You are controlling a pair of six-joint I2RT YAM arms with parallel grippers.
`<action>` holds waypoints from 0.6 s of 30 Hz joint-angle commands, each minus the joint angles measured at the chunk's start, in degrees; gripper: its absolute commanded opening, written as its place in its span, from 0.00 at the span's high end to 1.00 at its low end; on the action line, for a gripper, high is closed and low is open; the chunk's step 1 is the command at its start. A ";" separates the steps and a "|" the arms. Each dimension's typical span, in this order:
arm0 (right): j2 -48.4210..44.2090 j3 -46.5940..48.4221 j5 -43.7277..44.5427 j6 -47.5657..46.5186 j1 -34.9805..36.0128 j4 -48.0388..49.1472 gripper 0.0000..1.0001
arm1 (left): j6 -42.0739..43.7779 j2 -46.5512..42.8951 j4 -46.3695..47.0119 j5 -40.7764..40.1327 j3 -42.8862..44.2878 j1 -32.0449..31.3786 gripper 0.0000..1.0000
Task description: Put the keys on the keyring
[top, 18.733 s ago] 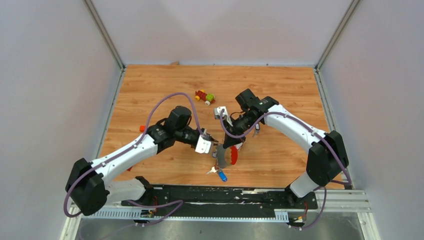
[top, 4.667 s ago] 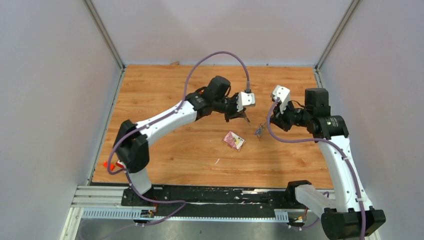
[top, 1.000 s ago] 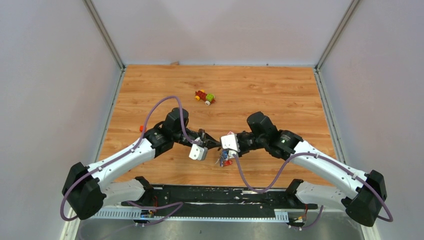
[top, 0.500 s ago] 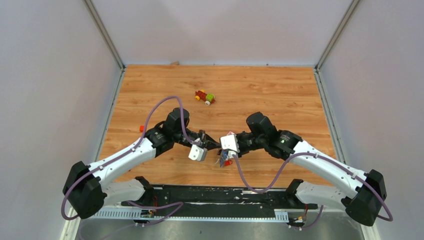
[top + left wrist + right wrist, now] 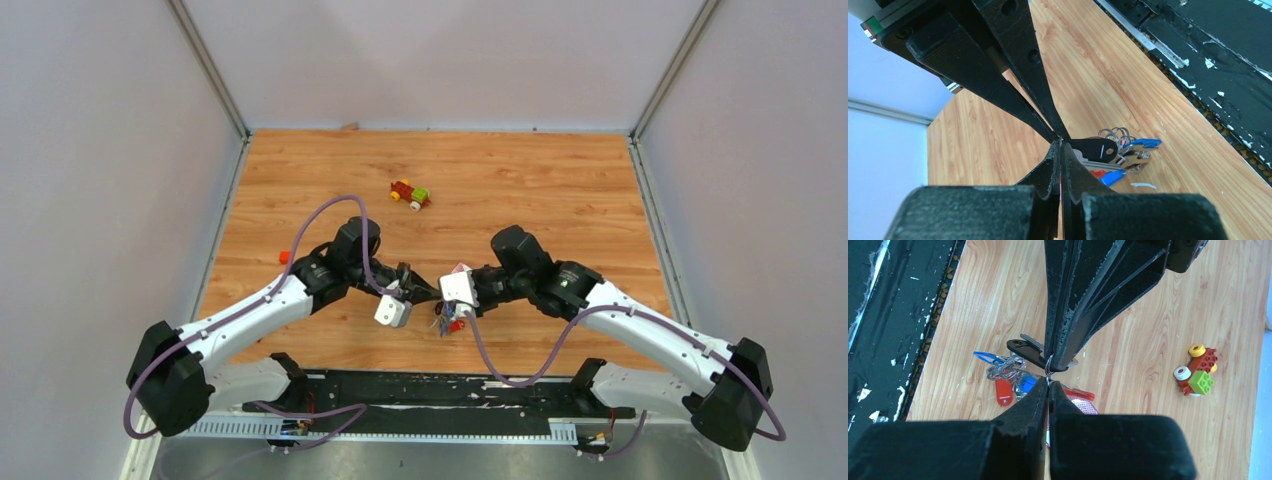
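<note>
Fingers [image 5: 1035, 402]: two closed pairs; one keyring [image 5: 1007, 369], four keys [image 5: 1004, 392], one car [image 5: 1198, 370]

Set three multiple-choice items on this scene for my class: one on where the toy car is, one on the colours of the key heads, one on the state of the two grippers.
1. The toy car stands:
A. between the arm bases
B. on the table, beyond the keys, toward the far wall
C. in a gripper

2. The key heads are:
A. blue, red and black
B. green, yellow and white
C. all orange

3. The left gripper and the right gripper are:
A. both wide open
B. one open, one shut
C. both shut

Answers:
1 B: it sits alone on the wood past the fingertips.
2 A: the right wrist view shows those three colours.
3 C: each pair of fingers is pressed together, and the tips meet at the keyring.
</note>
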 commanded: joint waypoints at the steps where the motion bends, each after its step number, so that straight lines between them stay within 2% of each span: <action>1: 0.47 2.18 -1.11 0.04 0.13 2.10 1.00 | 3.28 0.72 -4.03 2.29 0.86 0.11 1.00; 12: 3.12 3.97 0.38 1.79 0.95 1.11 1.00 | 10.41 1.14 -9.26 2.24 1.35 0.03 1.00; 18: 3.41 4.34 0.81 1.97 1.01 0.98 1.00 | 19.13 2.04 -18.77 1.58 3.58 0.03 1.00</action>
